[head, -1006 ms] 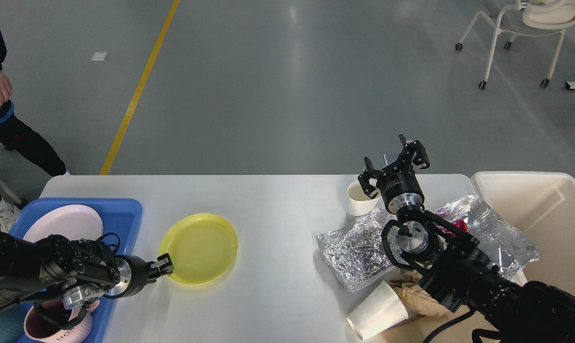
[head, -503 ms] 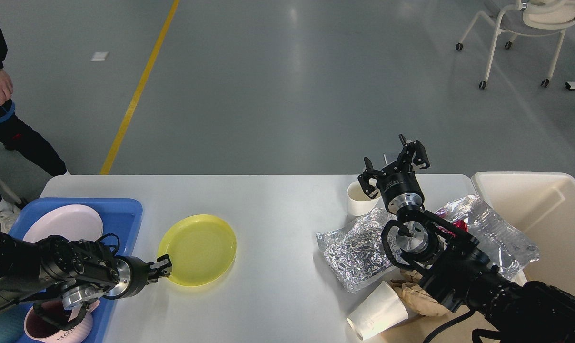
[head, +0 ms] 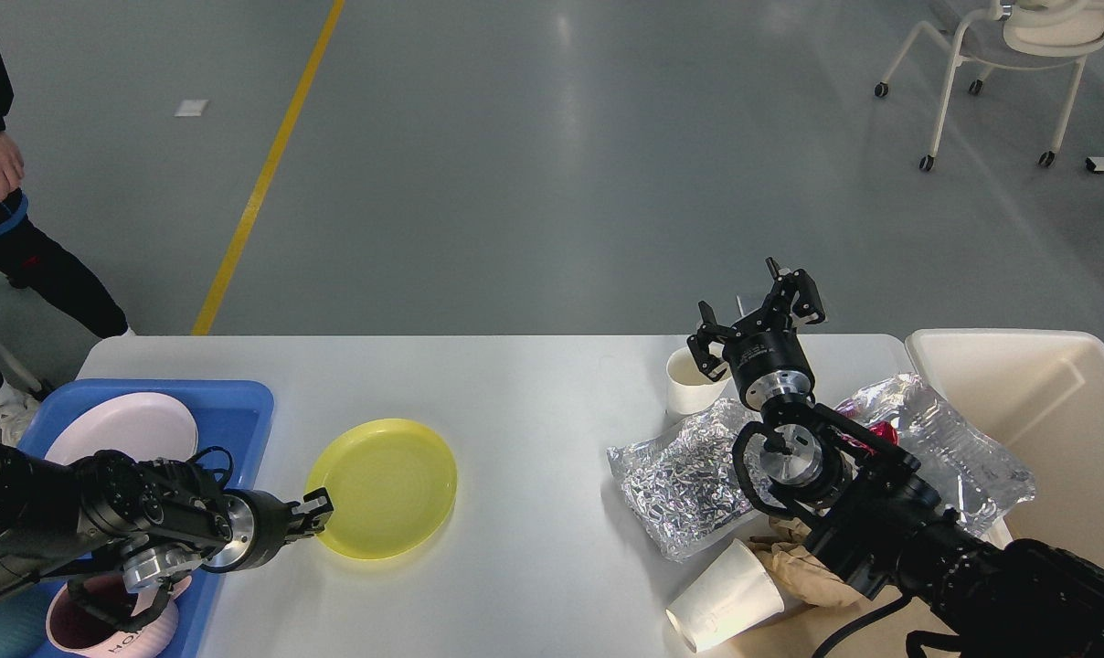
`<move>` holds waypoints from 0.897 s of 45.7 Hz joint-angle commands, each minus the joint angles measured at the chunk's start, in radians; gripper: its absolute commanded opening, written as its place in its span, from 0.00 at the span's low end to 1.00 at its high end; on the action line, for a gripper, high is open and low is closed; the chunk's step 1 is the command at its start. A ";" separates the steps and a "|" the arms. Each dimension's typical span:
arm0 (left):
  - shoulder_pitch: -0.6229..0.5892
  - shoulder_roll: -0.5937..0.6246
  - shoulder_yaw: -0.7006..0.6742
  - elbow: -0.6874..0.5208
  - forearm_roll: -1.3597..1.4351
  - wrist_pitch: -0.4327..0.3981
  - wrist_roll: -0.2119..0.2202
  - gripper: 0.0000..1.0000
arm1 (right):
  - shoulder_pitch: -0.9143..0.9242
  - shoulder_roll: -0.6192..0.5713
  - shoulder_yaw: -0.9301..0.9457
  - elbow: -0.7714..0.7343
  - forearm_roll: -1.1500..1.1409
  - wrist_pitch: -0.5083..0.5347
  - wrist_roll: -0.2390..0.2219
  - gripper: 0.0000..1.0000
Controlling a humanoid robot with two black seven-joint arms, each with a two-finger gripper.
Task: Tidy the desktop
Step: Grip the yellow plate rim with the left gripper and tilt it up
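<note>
The white desktop [head: 534,402] holds a yellow plate [head: 383,489] left of the middle. My left gripper [head: 313,514] comes in from the left and is shut on the plate's left rim. My right gripper [head: 758,306] is open and empty. It stands raised near the table's far edge, just right of and above an upright white paper cup [head: 692,382]. A crinkled silver foil bag [head: 684,484] lies in front of that cup, partly behind my right arm. A second paper cup [head: 726,599] lies on its side at the front right.
A blue tray [head: 237,411] at the left holds a pink plate [head: 122,425] and a pink mug [head: 104,631]. A clear plastic bag [head: 945,443] and crumpled brown paper [head: 803,571] lie at the right. A cream bin [head: 1055,402] stands beyond the right edge. A person [head: 4,183] stands far left.
The yellow plate has shifted slightly toward the near edge, with my left gripper staying at its rim. The right arm has not moved.
</note>
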 commanded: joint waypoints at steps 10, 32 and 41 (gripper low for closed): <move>-0.001 0.001 -0.001 0.000 0.000 0.001 -0.002 0.00 | 0.000 0.000 0.000 0.000 0.001 0.000 0.000 1.00; -0.309 0.107 0.074 -0.222 0.006 -0.208 0.000 0.00 | -0.001 0.000 0.000 0.000 0.001 0.000 0.000 1.00; -0.581 0.156 0.224 -0.276 0.017 -0.430 -0.002 0.00 | -0.001 0.000 0.000 0.000 0.001 0.000 0.000 1.00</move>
